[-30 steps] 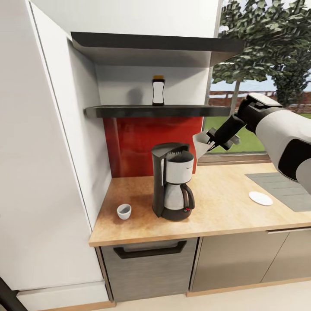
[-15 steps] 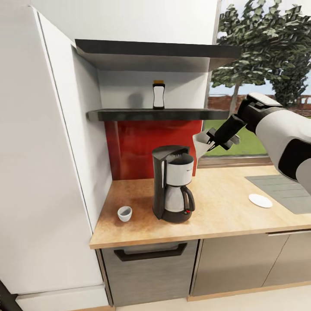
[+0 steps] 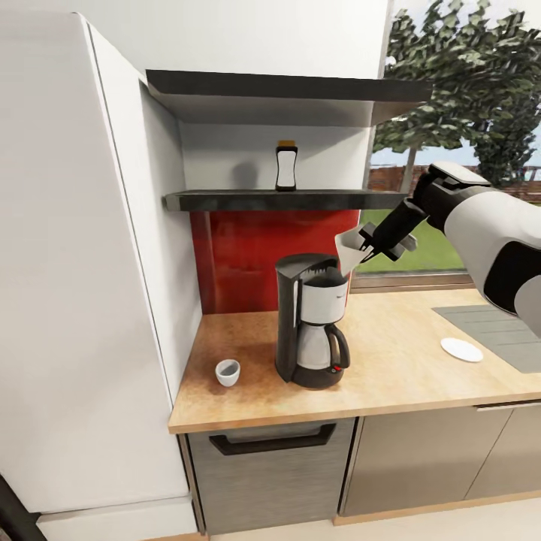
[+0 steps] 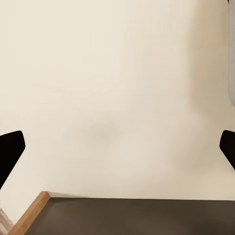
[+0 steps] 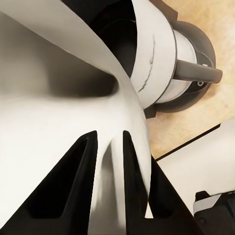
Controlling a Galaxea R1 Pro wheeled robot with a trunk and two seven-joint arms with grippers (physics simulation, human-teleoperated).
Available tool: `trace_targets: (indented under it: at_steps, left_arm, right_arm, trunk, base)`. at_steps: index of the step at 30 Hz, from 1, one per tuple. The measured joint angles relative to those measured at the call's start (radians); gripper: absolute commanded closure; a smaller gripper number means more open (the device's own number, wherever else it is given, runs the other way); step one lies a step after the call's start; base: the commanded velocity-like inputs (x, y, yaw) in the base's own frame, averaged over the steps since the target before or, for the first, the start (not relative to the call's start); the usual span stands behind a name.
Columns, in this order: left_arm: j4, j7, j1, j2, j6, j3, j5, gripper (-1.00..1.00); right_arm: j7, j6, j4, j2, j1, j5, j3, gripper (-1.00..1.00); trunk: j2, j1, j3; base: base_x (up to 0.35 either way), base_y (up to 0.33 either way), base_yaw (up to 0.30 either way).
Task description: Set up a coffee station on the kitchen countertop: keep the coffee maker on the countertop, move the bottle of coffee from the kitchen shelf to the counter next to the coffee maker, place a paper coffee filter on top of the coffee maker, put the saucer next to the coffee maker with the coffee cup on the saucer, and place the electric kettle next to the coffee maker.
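Countertop [image 3: 391, 361] lies bare right of coffee maker [image 3: 312, 323]; filter [image 3: 350, 248] overhangs it.

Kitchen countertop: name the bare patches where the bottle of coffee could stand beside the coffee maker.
The widest bare stretch of the kitchen countertop lies between the coffee maker and the saucer. A narrower strip separates the coffee maker from the coffee cup. Above the machine it is crowded: the right gripper holds the paper coffee filter there.

— Where is the right arm?
— It reaches forward and to the left, wrist bent down. The right gripper [image 3: 366, 242] has its fingers [image 5: 73, 181] pinched close together.
— And the left gripper [image 4: 117, 147]?
— Its fingers stand wide apart.
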Motion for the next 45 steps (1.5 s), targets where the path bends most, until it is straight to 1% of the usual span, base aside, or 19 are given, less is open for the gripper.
trace_targets:
  at_steps: [8,22,27,45]
  left_arm:
    - [0.000,0.000,0.000,0.000,-0.001,0.001,0.000,-1.00]
    - [0.000,0.000,0.000,0.000,-0.001,-0.001,0.000,-1.00]
    - [0.000,0.000,0.000,0.000,-0.002,-0.001,0.000,-1.00]
    - [0.000,0.000,0.000,0.000,-0.001,0.010,0.000,-1.00]
  right_arm:
    - [0.000,0.000,0.000,0.000,0.000,0.000,0.001,1.00]
    - [0.000,0.000,0.000,-0.001,0.000,0.000,0.004,1.00]
    - [0.000,0.000,0.000,-0.002,0.000,0.000,0.006,1.00]
    - [0.000,0.000,0.000,-0.005,0.000,0.002,0.008,1.00]
  trunk:
    - [0.000,0.000,0.000]
    - [0.000,0.000,0.000]
    - [0.000,0.000,0.000]
    - [0.000,0.000,0.000]
  base:
    - [0.038,0.079,0.000]
    - [0.004,0.007,0.000]
    - [0.110,0.086,0.000]
    - [0.013,0.009,0.000]
